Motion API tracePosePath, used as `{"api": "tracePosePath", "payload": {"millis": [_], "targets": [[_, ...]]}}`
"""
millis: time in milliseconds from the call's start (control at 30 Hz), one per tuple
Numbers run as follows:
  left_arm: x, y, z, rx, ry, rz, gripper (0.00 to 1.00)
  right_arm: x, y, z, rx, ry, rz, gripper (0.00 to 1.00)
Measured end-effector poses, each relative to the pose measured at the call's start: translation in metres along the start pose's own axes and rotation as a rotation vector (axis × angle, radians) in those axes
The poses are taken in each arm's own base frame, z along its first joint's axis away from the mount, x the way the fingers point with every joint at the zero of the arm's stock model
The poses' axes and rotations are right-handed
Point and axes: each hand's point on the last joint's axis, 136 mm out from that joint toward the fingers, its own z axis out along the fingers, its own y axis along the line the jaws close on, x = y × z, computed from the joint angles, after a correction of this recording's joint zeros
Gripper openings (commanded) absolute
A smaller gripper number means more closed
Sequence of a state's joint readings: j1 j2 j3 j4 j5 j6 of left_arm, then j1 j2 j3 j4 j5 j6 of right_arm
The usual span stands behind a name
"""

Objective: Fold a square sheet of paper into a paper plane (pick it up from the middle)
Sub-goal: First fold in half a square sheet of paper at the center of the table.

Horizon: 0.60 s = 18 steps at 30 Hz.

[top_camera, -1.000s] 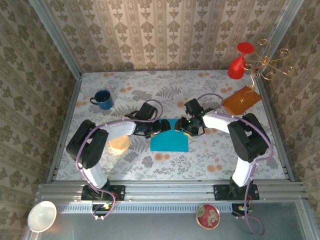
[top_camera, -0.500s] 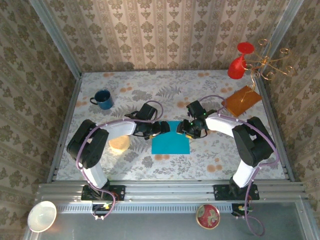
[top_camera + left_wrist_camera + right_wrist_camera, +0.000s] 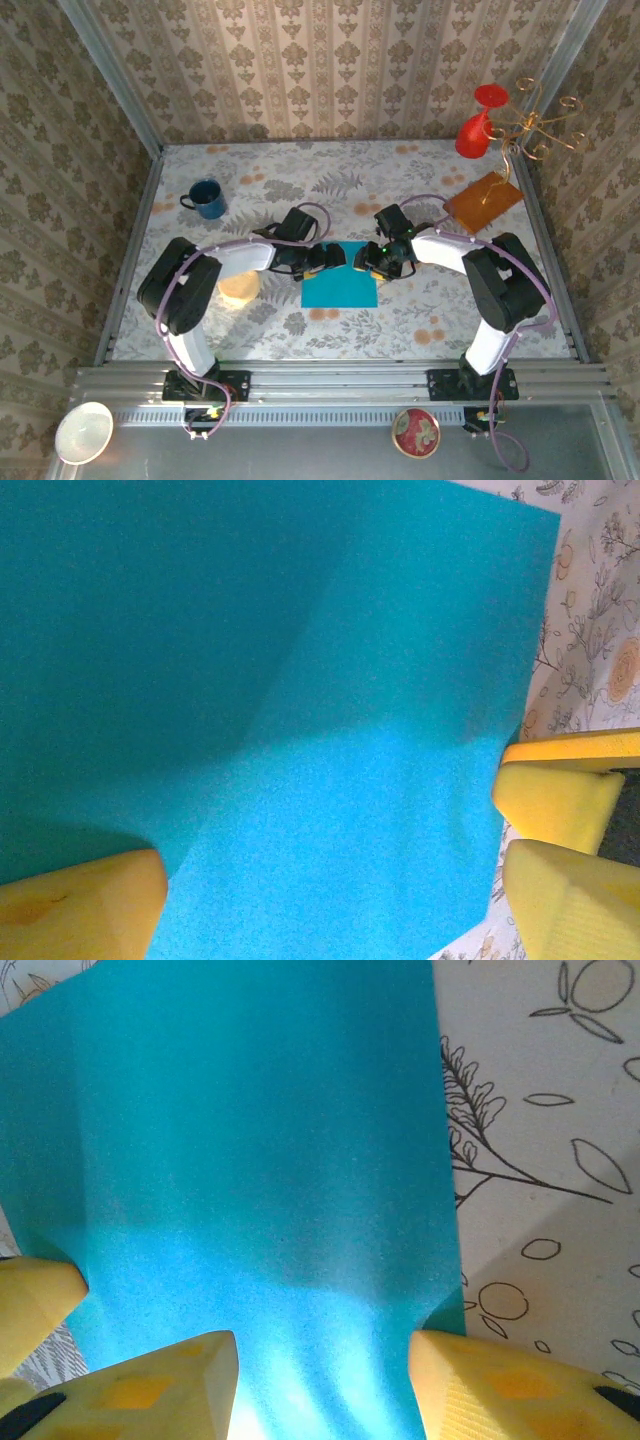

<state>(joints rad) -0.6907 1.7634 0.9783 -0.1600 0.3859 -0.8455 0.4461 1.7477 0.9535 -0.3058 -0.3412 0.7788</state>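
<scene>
Two robot arms are leaning in over a thin teal-blue square sheet of paper (image 3: 340, 288) on a floral-patterned table (image 3: 430, 310).
The sheet is lying mid-table; the left jaws and right jaws are standing spread at its left and right sides, close together, each straddling the paper without pinching it.

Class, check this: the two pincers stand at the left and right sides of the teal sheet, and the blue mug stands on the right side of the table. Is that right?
No: the top external view shows the blue mug on the left side of the table. The left pincer and right pincer do stand at the left and right sides of the teal sheet.
</scene>
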Motion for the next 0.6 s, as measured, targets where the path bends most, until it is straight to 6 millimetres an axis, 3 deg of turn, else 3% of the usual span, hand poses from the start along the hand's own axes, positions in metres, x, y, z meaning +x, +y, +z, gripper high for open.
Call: {"api": "tracePosePath", "payload": {"millis": [133, 267, 467, 600], "targets": [[-0.003, -0.003, 0.000, 0.022, -0.011, -0.003, 0.99, -0.001, 0.005, 0.003, -0.029, 0.004, 0.003, 0.49], [-0.004, -0.006, -0.002, 0.049, -0.029, -0.005, 0.99, -0.002, 0.012, 0.006, -0.069, 0.011, -0.003, 0.48], [-0.005, -0.004, -0.003, 0.049, -0.038, -0.005, 0.90, -0.001, 0.023, 0.013, -0.117, 0.030, -0.014, 0.43], [-0.005, 0.003, -0.003, 0.021, -0.039, -0.005, 0.76, 0.003, 0.033, 0.018, -0.146, 0.046, -0.022, 0.39]]}}
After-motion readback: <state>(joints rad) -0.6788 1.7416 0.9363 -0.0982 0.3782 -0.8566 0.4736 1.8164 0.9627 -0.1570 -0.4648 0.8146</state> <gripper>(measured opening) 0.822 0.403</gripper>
